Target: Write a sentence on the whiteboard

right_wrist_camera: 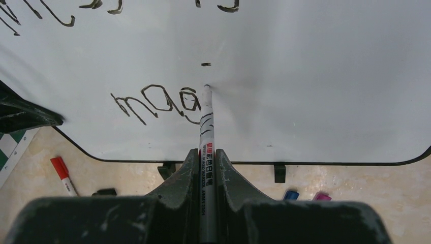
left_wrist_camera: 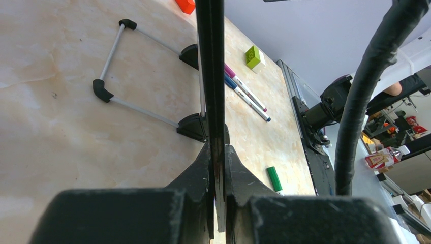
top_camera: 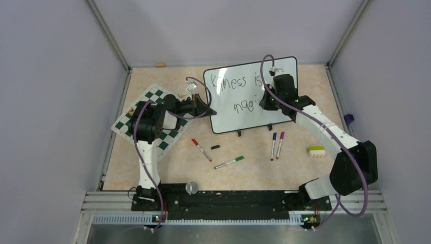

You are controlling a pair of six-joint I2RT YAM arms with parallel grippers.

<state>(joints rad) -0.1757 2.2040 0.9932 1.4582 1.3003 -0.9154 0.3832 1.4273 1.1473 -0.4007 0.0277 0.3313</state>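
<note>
The task looks well past halfway, with the last word unfinished. The right gripper (right_wrist_camera: 206, 153) is closed tight on a slim white marker pen with black print along its barrel (right_wrist_camera: 206, 134). The pen runs straight forward out of the jaws, and its tip touches the large glossy white whiteboard with a thin black frame (top_camera: 223, 117), which stands upright directly ahead of it.

Of the thin black handwritten sentence (top_camera: 236, 82), the upper line sits high above the tip. It reads roughly "Kiness is", though some letters are hard to make out. The lower line so far reads "mag" and ends just left of the tip. A small black dot (right_wrist_camera: 206, 64) sits on the board a little above the tip. In my judgement it is the dot of an "i", whose stem starts where the tip rests.

What seems left is that stem, a closing "c" and perhaps a full stop, all on the bare board to the right of the tip.

The left gripper (left_wrist_camera: 217, 152) is pinched shut on the board's left edge, with the frame standing between its fingers, apparently to steady the board against the pen's push.
</note>
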